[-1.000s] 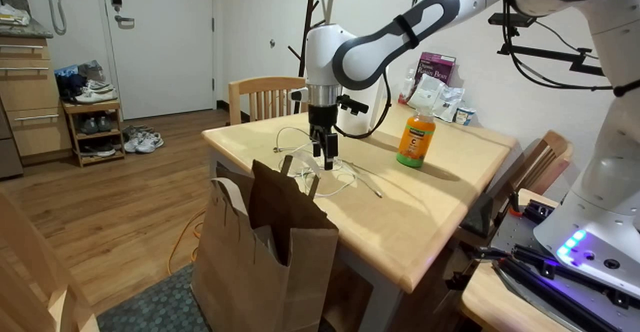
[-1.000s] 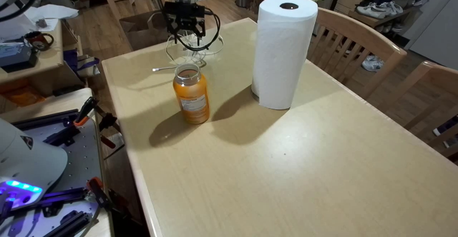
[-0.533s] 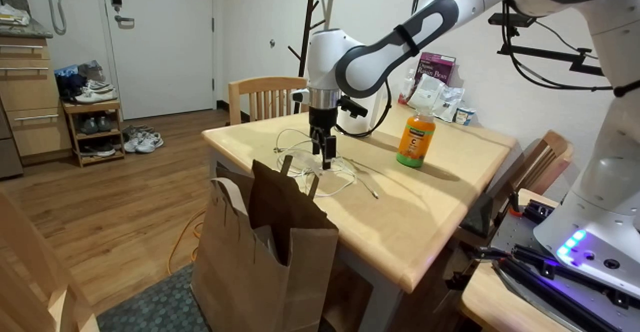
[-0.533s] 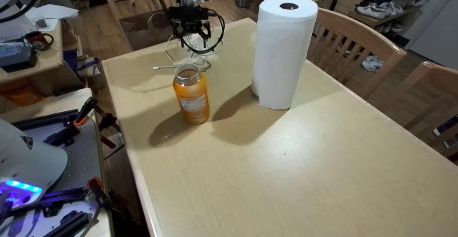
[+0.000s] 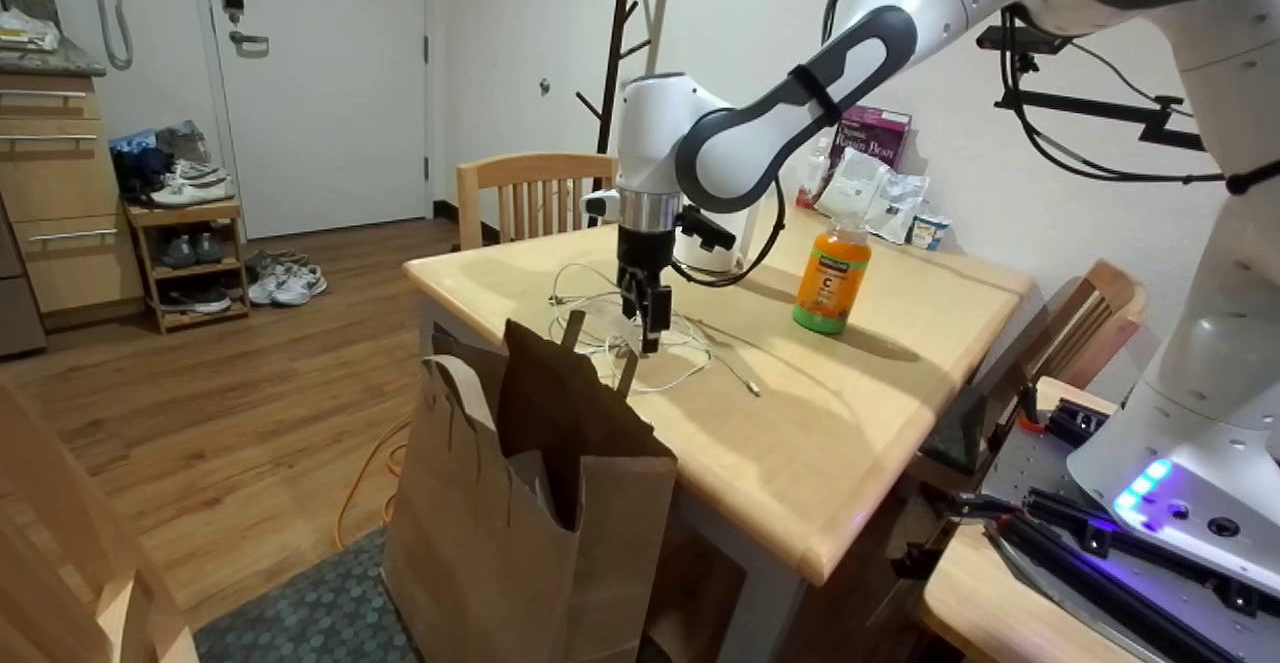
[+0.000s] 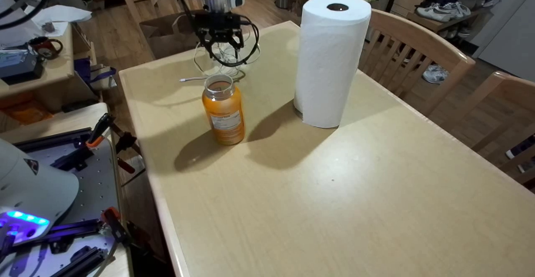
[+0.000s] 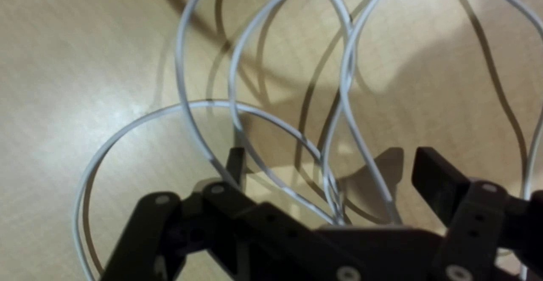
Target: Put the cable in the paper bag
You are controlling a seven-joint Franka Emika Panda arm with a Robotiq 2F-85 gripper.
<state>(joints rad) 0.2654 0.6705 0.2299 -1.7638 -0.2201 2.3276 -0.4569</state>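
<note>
Several loose loops of the cable point(image 7: 344, 88) under and around the gripper point(image 7: 333, 162), down on the table point(image 5: 800, 453), not in the paper bag point(image 5: 520, 553) yet. Fingers point(image 7: 437, 183) apart, several strands in the gap, no grip. Touching cord or table: can't tell.

Main risk, probably: partial catch on closing. Cause: loops spread wider than the gap, a strand right at one fingertip in the wrist view, others well outside. Expect trailing cord after a lift like that.

Next: slip. Very thin cord, likely springy, judging by shadows set apart from strands. Too high, likely to close on air; too low, liable to press tips into the table.

Then the bag. Sagging, uneven mouth plus upright handle point(image 5: 574, 329) in an exterior view: easy to hook a dangling loop, maybe drag or tip light paper. Lift high before crossing the rim.

Lesser worry: plug end point(image 6: 182, 80) near the orange bottle point(image 6: 223, 112). Possible to knock over on a wide swing.
</note>
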